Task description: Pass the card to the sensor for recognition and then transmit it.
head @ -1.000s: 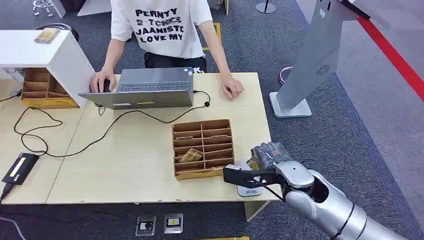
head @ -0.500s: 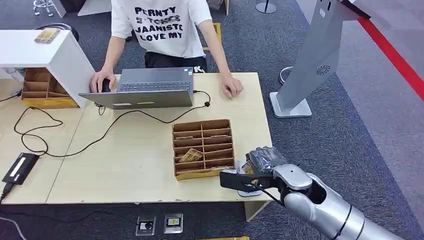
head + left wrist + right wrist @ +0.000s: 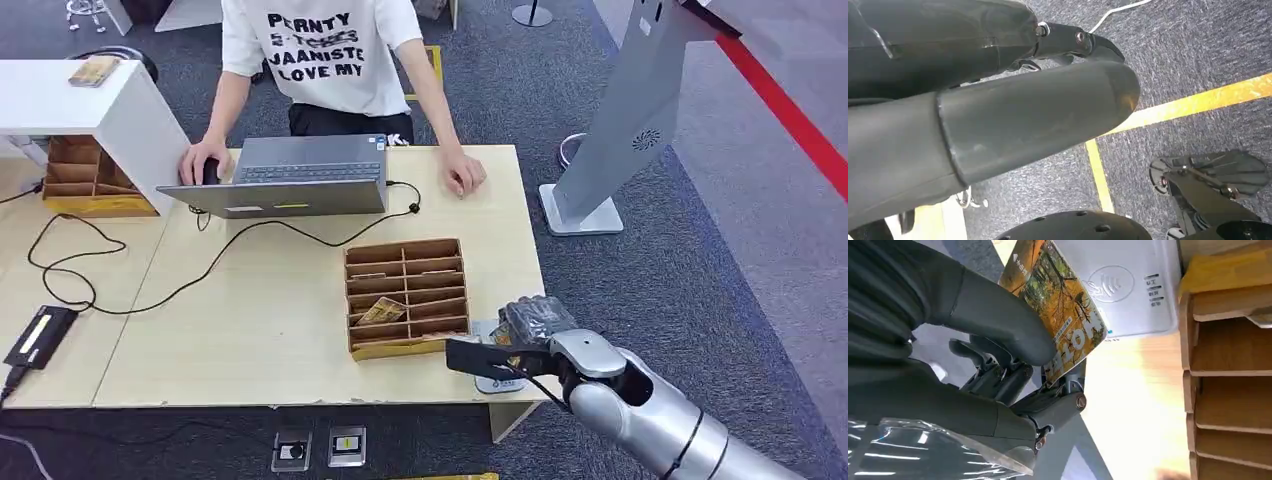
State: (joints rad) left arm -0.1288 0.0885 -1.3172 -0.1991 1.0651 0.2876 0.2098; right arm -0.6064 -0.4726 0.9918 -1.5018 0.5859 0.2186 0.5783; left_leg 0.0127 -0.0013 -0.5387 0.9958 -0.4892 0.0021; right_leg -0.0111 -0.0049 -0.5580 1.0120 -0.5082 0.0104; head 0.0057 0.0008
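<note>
Card sits pinched in your right hand just above the sensor, at 5 o'clock off the wooden organizer; thin, stiff, likely slick, so keep holding its edge.

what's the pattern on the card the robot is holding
An orange-yellow autumn tree scene with white lettering on the card, clearest in the right wrist view.
</note>
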